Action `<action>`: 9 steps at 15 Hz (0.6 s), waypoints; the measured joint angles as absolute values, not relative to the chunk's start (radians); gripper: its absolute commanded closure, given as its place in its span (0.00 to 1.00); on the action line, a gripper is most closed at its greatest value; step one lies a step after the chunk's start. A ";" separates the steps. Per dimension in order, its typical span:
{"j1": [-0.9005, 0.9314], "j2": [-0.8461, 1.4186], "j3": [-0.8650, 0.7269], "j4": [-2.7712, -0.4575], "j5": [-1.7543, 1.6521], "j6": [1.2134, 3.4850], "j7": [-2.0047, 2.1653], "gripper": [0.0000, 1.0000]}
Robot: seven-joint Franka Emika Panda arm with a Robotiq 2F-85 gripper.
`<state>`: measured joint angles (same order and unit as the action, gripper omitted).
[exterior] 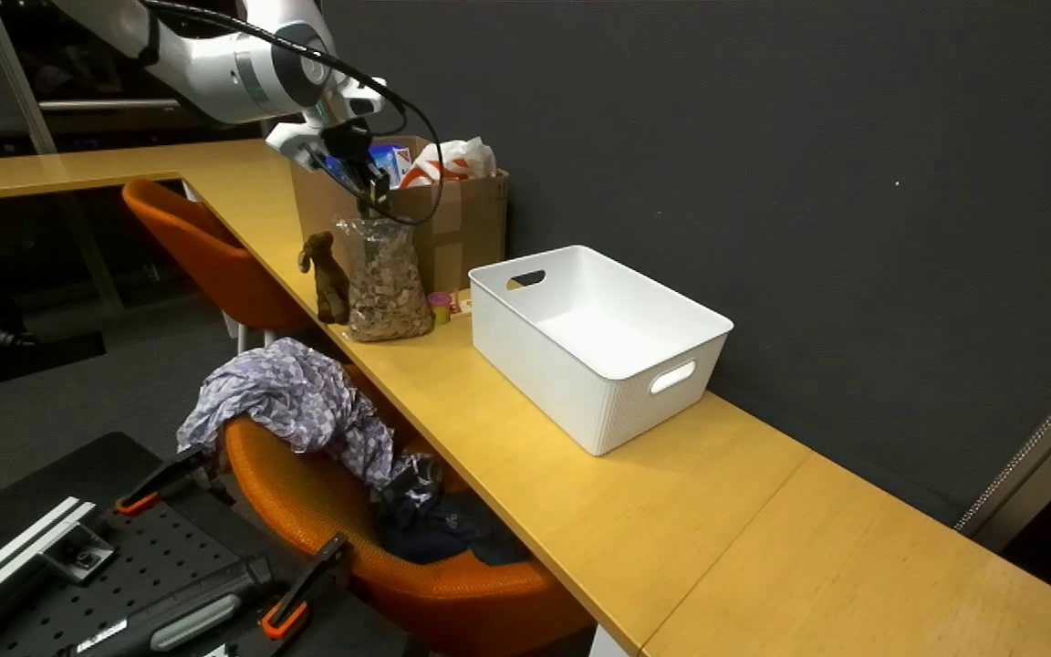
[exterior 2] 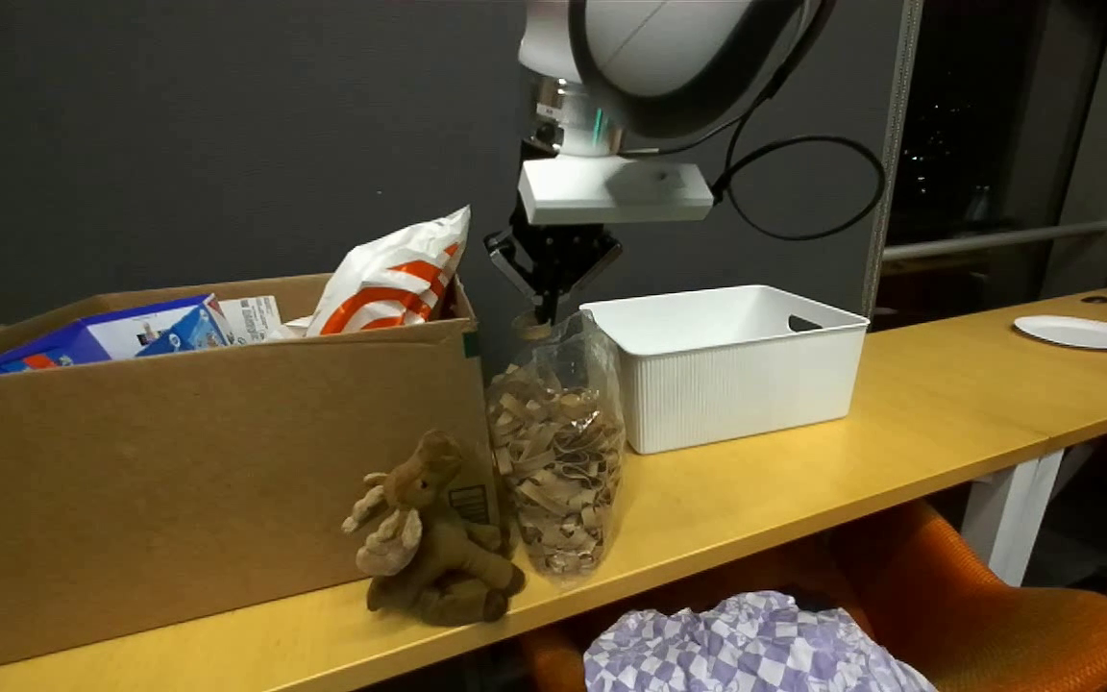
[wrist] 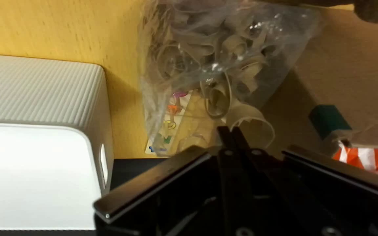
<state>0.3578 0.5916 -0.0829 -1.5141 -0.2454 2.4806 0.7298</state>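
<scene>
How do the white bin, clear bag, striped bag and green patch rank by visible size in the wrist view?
Largest: white bin and clear bag, too alike to rank
Next: striped bag
Smallest: green patch

In an exterior view the white arm (exterior: 215,78) is stretched in from the upper left, its wrist (exterior: 338,105) held bent downward above and left of centre. In an exterior view the black gripper (exterior 2: 547,315) is pointed downward near the middle of the frame, the arm above it being cut off by the top edge. In the wrist view the gripper is seen at the bottom, its jaws closed, its slim fingers (wrist: 227,139) held side by side slightly right of centre, tips directed upward.
</scene>
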 measured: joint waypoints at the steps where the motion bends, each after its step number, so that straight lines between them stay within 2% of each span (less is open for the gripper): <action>1: 0.363 0.603 -0.082 -1.506 -0.245 2.473 0.730 1.00; 8: 0.388 0.600 -0.086 -1.498 -0.249 2.395 0.766 1.00; 9: 0.388 0.598 -0.089 -1.498 -0.250 2.384 0.773 0.93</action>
